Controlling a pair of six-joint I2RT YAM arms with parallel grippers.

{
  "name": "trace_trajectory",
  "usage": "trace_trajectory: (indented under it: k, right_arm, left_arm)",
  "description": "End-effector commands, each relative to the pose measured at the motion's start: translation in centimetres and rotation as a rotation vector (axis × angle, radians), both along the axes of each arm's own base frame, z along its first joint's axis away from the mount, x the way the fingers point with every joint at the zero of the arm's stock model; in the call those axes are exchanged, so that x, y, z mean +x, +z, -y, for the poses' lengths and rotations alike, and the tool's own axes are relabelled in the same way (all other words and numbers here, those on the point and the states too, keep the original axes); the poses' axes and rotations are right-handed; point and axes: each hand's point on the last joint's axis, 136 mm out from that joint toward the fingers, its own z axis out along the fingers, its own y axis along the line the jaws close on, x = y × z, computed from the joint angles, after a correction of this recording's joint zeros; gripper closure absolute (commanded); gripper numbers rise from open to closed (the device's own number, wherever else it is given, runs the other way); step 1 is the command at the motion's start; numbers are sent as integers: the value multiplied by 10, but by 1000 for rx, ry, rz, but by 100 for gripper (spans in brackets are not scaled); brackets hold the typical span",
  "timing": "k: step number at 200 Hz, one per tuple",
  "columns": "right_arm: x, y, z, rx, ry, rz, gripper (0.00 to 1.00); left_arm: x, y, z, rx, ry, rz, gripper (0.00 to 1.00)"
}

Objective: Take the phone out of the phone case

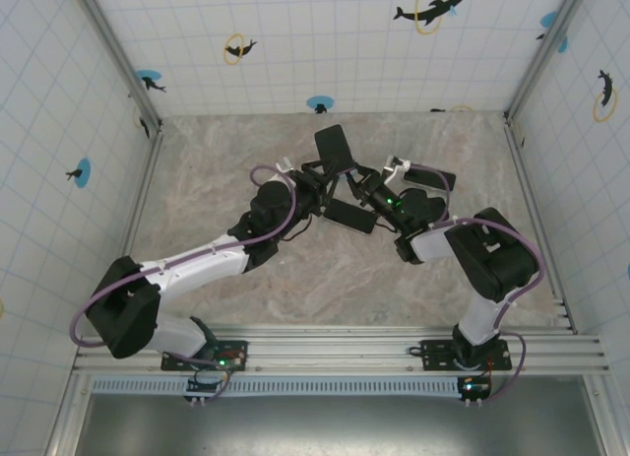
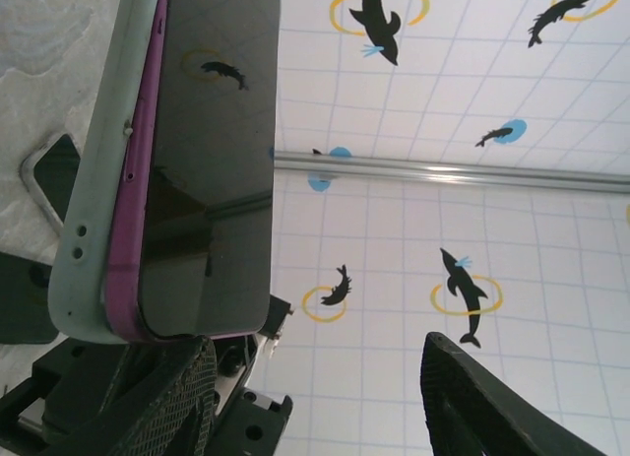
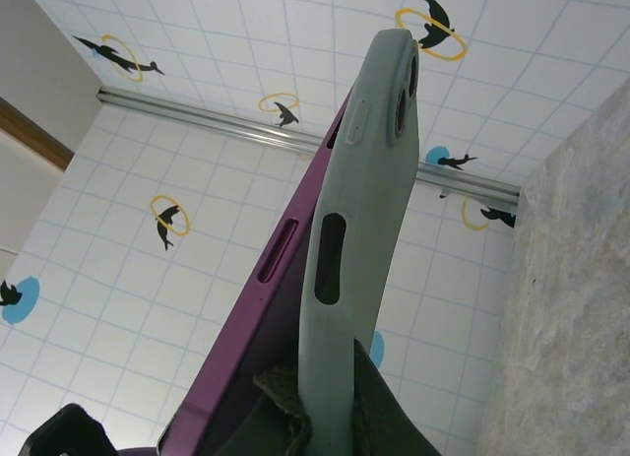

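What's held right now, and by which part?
The right end effector clamps the phone case at its lower end, phone inside. The left end effector is open, gripping nothing.

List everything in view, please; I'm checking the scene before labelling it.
phone: one, black screen with purple edge, upright above mid-table, partly out of case
case: one, pale green, on phone's back
slabs: two, dark, flat on table near arms; unclear what
table: one, beige marble, under everything
walls: three, white tile with dolphin stickers, around table
left gripper: one, black, open beside phone
right gripper: one, black, shut on case
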Motion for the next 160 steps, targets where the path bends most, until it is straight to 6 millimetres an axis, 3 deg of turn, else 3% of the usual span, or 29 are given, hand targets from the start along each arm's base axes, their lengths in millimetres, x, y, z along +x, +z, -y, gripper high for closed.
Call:
trace_trajectory:
  k: [1, 99, 160]
  right_arm:
    - [-11, 55, 2, 110, -6, 175, 98]
    - [-7, 52, 6, 89, -38, 175, 98]
    - [-12, 54, 4, 91, -24, 183, 98]
  left_arm:
    - [4, 4, 2, -40, 16, 2, 44]
    - [-17, -12, 16, 1, -59, -41, 44]
    - [-9, -5, 8, -13, -8, -6, 45]
